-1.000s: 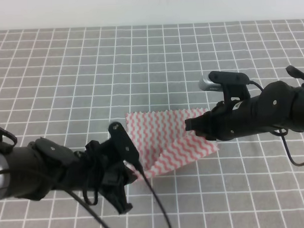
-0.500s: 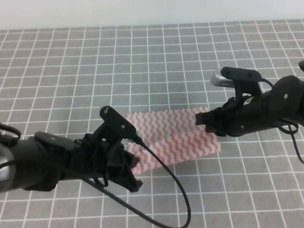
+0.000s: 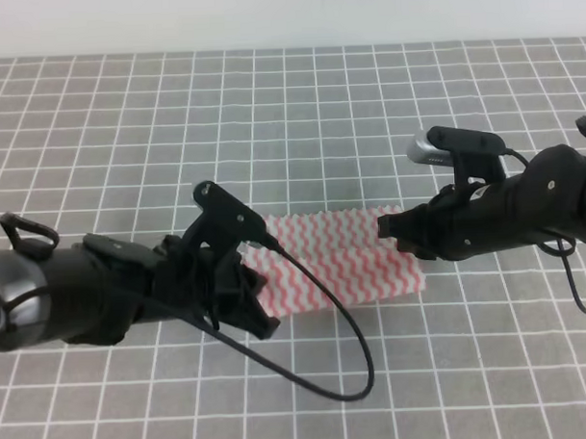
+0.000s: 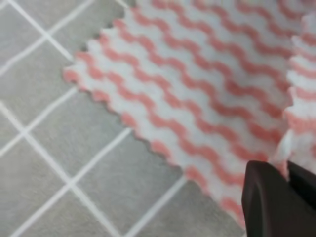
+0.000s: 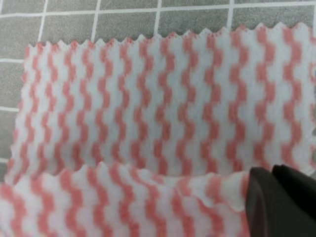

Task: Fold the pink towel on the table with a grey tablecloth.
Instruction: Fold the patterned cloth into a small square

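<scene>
The left gripper (image 3: 250, 300) is sitting low over the near-left end of the pink towel (image 3: 338, 261), and in the left wrist view its 2 dark fingertips (image 4: 269, 202) are pressed together on a raised fold of that towel's edge. The right gripper (image 3: 394, 230) is reaching in from the other side, at the towel's far-right corner; the right wrist view is showing its 2 fingertips (image 5: 276, 202) closed side by side on a lifted flap of the cloth. Between the 2 grippers the towel is stretching as a partly folded band, its near layer doubled over the flat striped layer behind. It is lying on the table with a grey tablecloth (image 3: 290, 123), near the middle. A black cable (image 3: 328, 329) is trailing from the left arm across the towel's near edge.
</scene>
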Tool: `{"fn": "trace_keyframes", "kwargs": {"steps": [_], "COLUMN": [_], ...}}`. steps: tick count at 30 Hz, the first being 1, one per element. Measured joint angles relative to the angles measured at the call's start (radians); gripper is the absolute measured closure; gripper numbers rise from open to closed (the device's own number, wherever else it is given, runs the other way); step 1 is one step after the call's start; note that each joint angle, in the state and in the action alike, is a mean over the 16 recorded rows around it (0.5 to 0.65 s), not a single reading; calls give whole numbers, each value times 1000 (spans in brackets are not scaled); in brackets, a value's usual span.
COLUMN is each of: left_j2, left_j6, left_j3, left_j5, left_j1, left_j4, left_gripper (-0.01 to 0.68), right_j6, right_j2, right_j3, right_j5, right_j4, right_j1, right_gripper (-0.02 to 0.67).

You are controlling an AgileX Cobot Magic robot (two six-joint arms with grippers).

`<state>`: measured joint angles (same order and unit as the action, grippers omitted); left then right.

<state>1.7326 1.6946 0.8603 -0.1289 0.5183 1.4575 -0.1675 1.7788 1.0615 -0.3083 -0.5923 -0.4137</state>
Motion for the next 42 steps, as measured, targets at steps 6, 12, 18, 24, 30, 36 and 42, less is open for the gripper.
{"fn": "trace_keyframes", "kwargs": {"steps": [6,12,18,24,30,36,42], "left_j2": [1,15,33,49,52,54,57], "left_j6": [-7,-10,-9,-8,-7,-4,-1], "left_j3": [24,49,65,71,71,72,74], "left_j5": [25,39,45,61,79,93,101], "left_j1": [0,0,0,0,0,0,0], "left_j4": [0,1,1,-1,-7,-12,-12], "left_gripper": [674,674,674,674,674,674,674], "right_j6": [0,0,0,0,0,0,0], "right_j2": [0,0,6,25,53,75,87], "right_j3": [0,0,9,30,60,78,87], "right_j5": [3,4,-1,-9,-18,-23,-28], "right_j4": [-2,-5,-7,-7,-5,-4,-4], "right_j1": [10,23,32,33,34,35,35], "right_gripper": [664,664,664,664,664,664,664]}}
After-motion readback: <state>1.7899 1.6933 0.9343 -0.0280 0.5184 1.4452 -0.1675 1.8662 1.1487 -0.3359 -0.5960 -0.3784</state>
